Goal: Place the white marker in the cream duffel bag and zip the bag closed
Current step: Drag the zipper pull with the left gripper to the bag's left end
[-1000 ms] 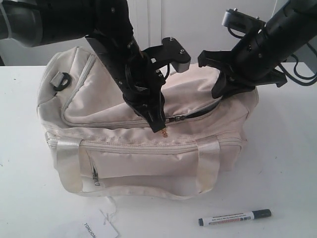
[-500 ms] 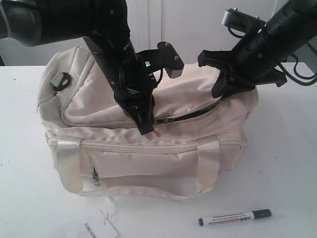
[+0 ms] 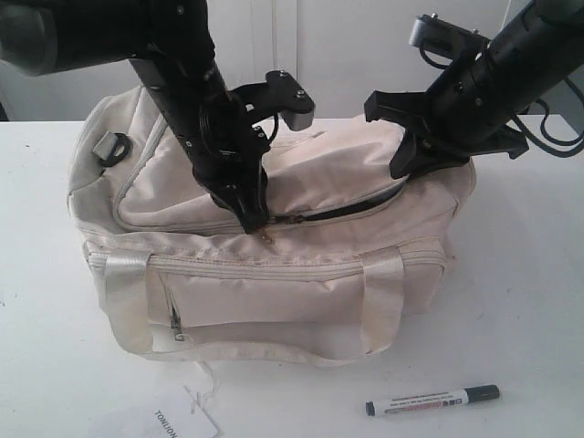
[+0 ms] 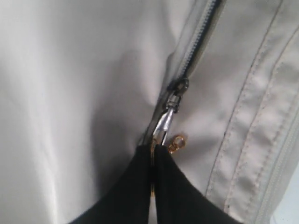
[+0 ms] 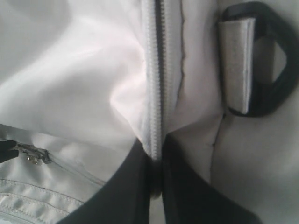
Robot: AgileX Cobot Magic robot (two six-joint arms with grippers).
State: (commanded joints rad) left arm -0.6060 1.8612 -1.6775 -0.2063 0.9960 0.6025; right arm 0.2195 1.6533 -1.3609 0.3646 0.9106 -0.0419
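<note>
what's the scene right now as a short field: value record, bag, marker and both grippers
bag: cream duffel bag on white table, main zip partly open
marker: white marker on table in front of bag, outside it
left gripper: shut on zipper pull
right gripper: shut on bag's zipper tape beside black D-ring
task state: marker not yet bagged
</note>
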